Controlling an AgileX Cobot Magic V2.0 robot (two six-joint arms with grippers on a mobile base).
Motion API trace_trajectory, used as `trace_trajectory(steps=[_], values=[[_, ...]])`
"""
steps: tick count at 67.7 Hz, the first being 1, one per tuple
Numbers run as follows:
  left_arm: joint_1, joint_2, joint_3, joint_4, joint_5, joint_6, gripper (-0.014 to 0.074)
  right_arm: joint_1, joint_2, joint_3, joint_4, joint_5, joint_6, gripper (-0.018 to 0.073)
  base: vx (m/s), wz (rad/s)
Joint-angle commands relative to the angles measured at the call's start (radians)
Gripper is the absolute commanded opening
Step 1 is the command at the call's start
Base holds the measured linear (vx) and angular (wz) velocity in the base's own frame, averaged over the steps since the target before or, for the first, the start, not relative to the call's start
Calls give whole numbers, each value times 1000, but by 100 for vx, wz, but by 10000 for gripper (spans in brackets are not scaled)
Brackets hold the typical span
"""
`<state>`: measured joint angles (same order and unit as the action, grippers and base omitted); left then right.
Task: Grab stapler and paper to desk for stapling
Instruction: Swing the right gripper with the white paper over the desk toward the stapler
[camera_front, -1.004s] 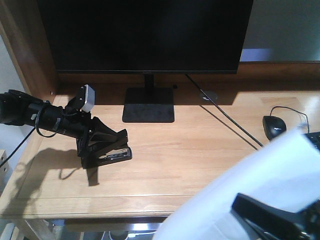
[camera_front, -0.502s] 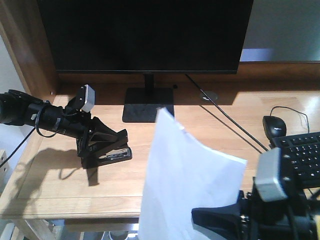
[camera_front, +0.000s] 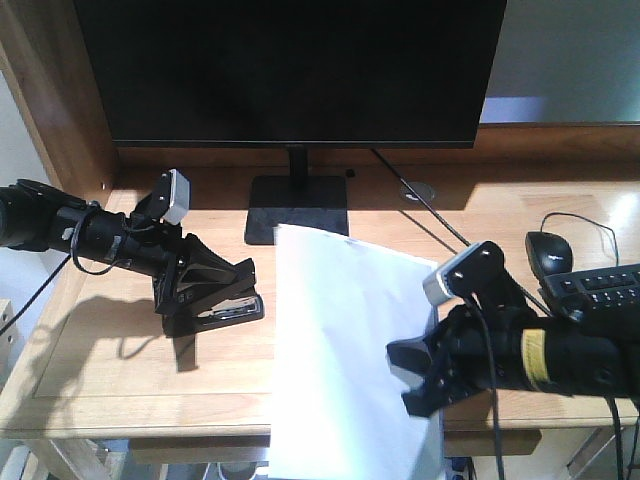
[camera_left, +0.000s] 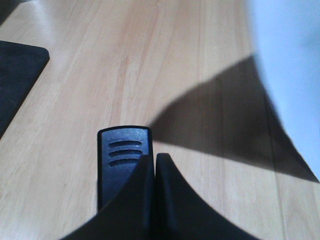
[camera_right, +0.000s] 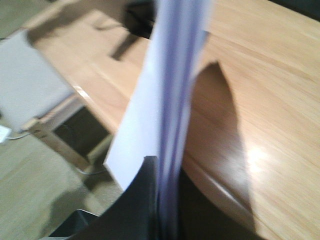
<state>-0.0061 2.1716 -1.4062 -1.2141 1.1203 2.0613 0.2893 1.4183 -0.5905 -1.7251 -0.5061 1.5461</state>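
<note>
Holds the stapler (camera_front: 228, 308) at the left side of the counter (camera_front: 100, 370), seemingly resting on the wood, left pincer (camera_front: 210, 290) closed tight on it, likely steadying it for stapling. Pinches the paper (camera_front: 340, 350) by its right edge in the closed right pincer (camera_front: 425, 375), sheets overhanging the front rim, probably mid-laydown. Shows a yellow band (camera_front: 537, 358) behind that pincer, wording unreadable.

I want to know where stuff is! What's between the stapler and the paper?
Nothing: in the front view, only bare desk wood separates the stapler from the paper.
</note>
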Motion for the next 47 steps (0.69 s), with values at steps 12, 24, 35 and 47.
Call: trace_trajectory(steps=[12, 24, 35, 47], values=[[-2, -63, -24, -60, 40, -10, -6, 0, 137, -93, 105, 75, -16, -2, 0, 0], [-2, -63, -24, -60, 40, -10, -6, 0, 221, -159, 134, 74, -15, -2, 0, 0], [-2, -63, -24, -60, 40, -10, -6, 0, 288, -216, 148, 83, -14, -2, 0, 0], [-2, -63, -24, -60, 40, -10, -6, 0, 338, -258, 148, 107, -12, -2, 0, 0]])
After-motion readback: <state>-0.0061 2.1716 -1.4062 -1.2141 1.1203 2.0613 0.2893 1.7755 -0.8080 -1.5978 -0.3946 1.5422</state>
